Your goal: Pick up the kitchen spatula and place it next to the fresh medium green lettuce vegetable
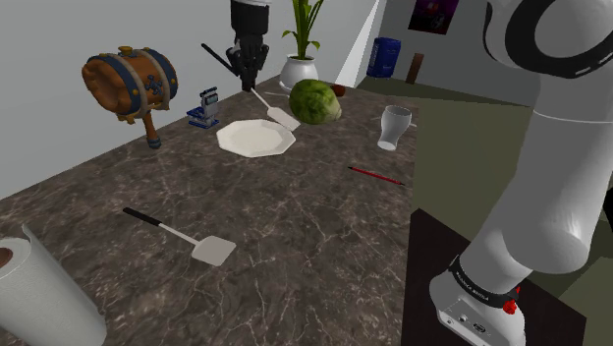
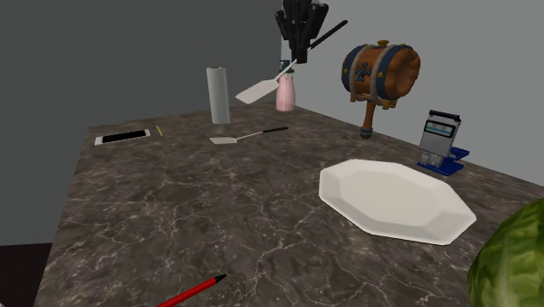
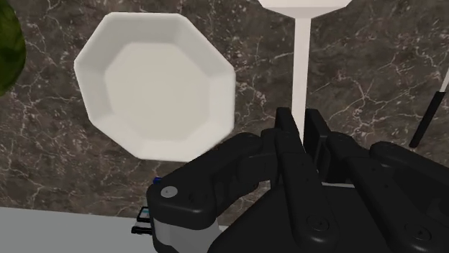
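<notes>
gripper (image 1: 248, 81): fingers clamped on the white shaft of the spatula (image 1: 276, 111), which hangs in the air, clear of the table (image 1: 324, 246).

long axis: slanted, not level. the black grip end points up and away from the plate (image 1: 255, 137). the flat blade is the low end.

in the shoulder view the blade is seen just past the plate's far rim, against the gap between the plate and the lettuce (image 1: 314, 101). in the wrist view the shaft runs just beside the plate, on the side away from the lettuce.

a second spatula (image 1: 187, 239) lies flat on the table, well apart from the plate.
</notes>
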Tool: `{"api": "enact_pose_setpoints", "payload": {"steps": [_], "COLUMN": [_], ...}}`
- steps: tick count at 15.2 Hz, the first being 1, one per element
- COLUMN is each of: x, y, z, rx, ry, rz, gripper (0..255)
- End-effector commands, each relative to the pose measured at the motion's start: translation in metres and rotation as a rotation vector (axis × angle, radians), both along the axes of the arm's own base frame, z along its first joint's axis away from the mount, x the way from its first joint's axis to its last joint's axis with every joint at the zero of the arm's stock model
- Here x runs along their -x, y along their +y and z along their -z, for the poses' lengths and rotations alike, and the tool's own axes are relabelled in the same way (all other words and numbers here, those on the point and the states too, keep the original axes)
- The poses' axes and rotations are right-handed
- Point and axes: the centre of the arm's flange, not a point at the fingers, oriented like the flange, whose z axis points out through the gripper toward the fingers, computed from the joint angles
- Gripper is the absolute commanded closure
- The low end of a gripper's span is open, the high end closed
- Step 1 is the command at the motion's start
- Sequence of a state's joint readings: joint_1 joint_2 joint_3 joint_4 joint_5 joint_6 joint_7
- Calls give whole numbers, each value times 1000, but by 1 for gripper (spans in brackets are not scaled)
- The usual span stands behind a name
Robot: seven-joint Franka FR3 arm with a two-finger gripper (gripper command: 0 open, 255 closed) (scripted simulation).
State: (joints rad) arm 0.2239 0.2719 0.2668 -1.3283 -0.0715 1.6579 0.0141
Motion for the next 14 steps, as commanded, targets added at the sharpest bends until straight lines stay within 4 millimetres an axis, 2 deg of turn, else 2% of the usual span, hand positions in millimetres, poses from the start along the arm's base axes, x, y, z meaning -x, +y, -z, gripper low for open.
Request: {"api": "enact_pose_setpoints", "payload": {"steps": [1, 14], "x": [8, 41], "y": [-25, -194], "z": [1, 1], "rx": [0, 0], "ry": [0, 0], "rz": [0, 0], "gripper": [255, 255]}}
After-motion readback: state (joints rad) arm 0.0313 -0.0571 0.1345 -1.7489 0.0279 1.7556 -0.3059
